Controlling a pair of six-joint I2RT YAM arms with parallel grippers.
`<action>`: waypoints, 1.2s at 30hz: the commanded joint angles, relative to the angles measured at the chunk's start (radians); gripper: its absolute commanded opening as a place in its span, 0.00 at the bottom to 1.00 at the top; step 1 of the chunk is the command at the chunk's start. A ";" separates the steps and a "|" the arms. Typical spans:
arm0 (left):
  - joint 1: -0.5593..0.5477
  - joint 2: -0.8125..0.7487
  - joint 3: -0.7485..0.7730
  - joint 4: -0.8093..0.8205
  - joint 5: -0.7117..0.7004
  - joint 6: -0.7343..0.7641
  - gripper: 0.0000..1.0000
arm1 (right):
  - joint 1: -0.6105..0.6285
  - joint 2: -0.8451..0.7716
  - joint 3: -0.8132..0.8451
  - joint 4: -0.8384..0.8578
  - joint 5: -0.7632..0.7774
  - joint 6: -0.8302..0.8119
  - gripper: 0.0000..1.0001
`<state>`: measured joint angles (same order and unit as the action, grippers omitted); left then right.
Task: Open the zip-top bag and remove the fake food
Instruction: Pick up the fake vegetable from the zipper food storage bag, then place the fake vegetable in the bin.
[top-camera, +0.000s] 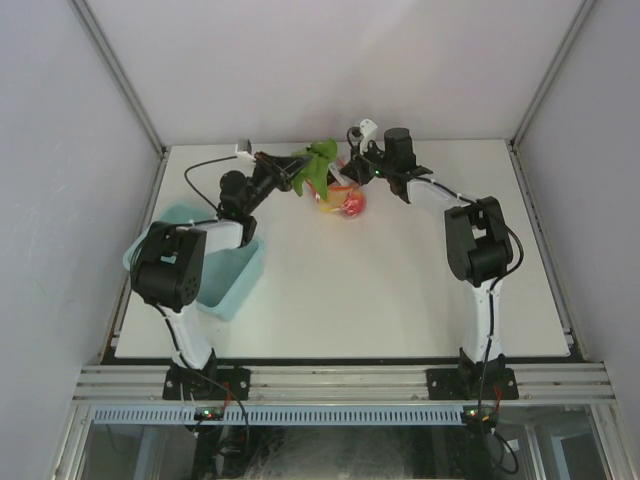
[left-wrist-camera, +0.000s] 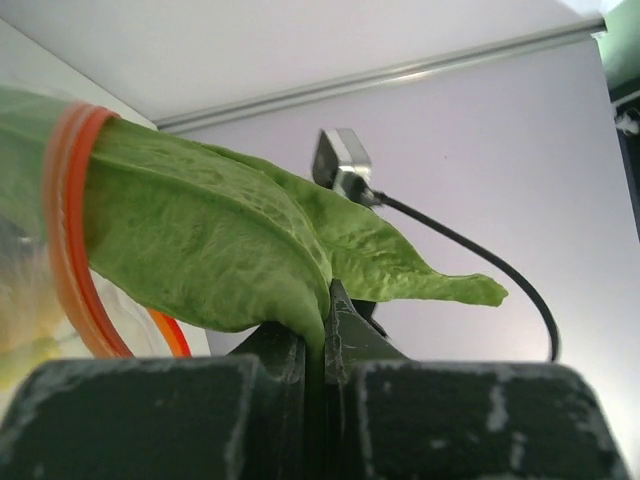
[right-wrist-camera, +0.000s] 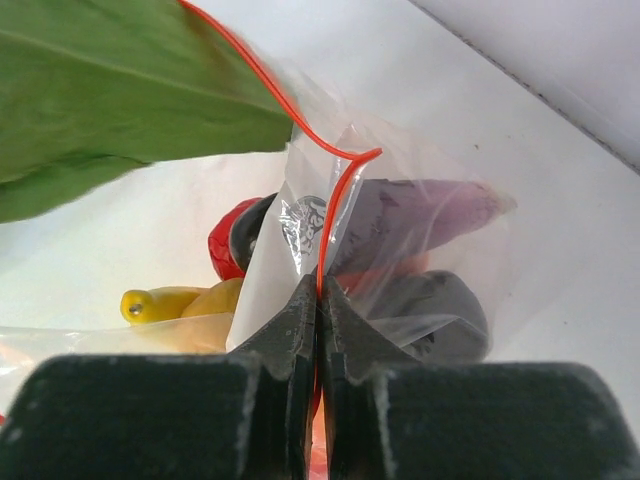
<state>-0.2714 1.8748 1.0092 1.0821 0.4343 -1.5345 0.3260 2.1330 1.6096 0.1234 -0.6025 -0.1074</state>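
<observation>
The zip-top bag (right-wrist-camera: 300, 215) is thin, soft and slick. It sits at the far middle of the worktop (top-camera: 400, 300), between my tools. Its firmer zip strip (right-wrist-camera: 338, 190) looks the surest hold, and my right tool (right-wrist-camera: 318, 300) is pinched together on it. The fake food (top-camera: 352, 203) looks light and rigid. My left tool (left-wrist-camera: 325, 325) is clamped on the bendy green leaf (left-wrist-camera: 220, 250) poking from the mouth. Only the right wrist view shows the banana (right-wrist-camera: 165, 302) and purple piece (right-wrist-camera: 430, 205) inside.
</observation>
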 joint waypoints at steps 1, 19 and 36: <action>0.009 -0.136 -0.021 0.108 0.084 0.010 0.00 | -0.019 -0.076 -0.014 0.086 -0.013 0.073 0.00; 0.007 -0.583 -0.250 -0.195 0.165 0.300 0.00 | -0.054 -0.113 -0.066 0.209 -0.137 0.195 0.00; 0.008 -1.183 -0.254 -1.258 -0.354 0.870 0.00 | -0.055 -0.132 -0.075 0.236 -0.172 0.225 0.00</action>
<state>-0.2699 0.7433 0.7498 0.0284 0.2203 -0.7731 0.2745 2.0666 1.5326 0.3038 -0.7502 0.0994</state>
